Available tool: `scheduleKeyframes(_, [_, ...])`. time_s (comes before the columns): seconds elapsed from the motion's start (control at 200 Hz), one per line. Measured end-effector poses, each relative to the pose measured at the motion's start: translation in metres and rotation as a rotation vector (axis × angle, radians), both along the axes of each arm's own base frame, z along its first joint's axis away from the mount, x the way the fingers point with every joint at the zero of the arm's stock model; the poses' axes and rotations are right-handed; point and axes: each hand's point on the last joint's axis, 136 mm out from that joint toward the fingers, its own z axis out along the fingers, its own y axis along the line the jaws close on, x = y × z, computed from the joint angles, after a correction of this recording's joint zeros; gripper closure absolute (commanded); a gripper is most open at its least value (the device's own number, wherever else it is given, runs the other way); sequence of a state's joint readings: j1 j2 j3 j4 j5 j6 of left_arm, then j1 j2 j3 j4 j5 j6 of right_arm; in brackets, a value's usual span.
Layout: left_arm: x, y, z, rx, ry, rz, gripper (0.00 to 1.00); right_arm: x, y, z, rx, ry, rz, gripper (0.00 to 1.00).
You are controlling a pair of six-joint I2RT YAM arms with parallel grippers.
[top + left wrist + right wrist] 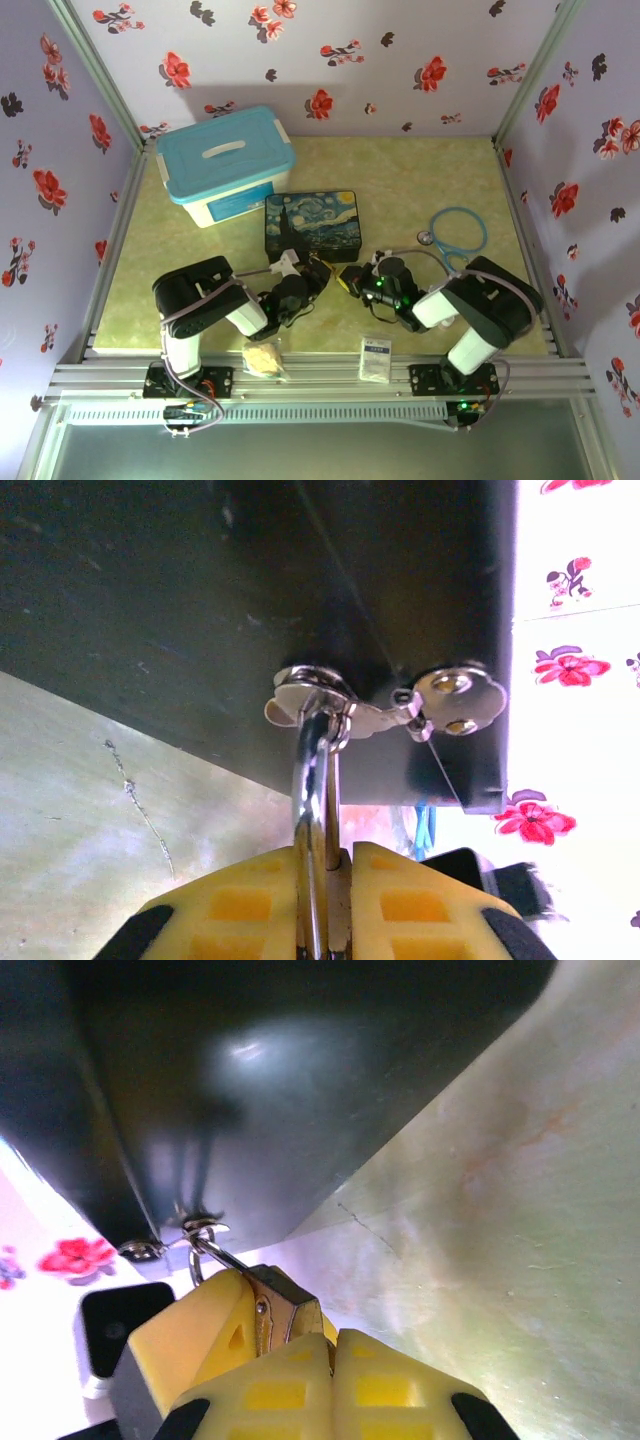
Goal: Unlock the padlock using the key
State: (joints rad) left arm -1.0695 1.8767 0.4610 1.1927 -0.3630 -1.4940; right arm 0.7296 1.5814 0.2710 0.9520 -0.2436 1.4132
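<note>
My L claw (325, 865) is clenched on the padlock (312, 780): the silver shackle runs up betw. both yellow pads to the hasp (450, 698) on the dark tin (312, 222). The tin's front wall is right ahead at 12, its btm edge meeting the table (420, 175). Its top edge runs at 2 o'clock of the shackle.

My R claw (333, 1345) is clamped, pads pressed flat together. Can't tell if anything thin is nipped betw. them. The lock's brass body (283, 1310) sits at 11 o'clock of my R tips, touching or nearly so, w/ the tin's wall just beyond.

From above, both claws nearly meet tip-to-tip at the tin's near edge, w/ the padlock betw. them. The blue-lid box (225, 165) is at 10 of the tin, corner nearly touching it. The stethoscope (458, 235) is at 3, apart. The white packet (375, 358) and beige lump (265, 358) lie at 6, by the rail. There's open table at 9 of my L claw, and at 1 behind the tin up to the back wall.
</note>
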Motion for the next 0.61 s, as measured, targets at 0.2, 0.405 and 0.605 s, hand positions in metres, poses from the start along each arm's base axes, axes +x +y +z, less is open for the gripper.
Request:
scheduleKeyframes(0.2, [-0.006, -0.007, 0.002, -0.007, -0.001, -0.034, 1.0, -0.006, -0.007, -0.001, -0.17, -0.075, 0.058, 0.62])
scheduleKeyframes(0.405, [-0.021, -0.015, 0.001, -0.015, 0.006, -0.087, 1.0, -0.015, -0.022, 0.011, -0.353, -0.152, 0.153, 0.58])
scheduleKeyframes(0.605, [-0.036, -0.018, -0.005, -0.006, 0.024, -0.14, 1.0, -0.008, -0.035, 0.057, -0.559, -0.426, 0.254, 0.61])
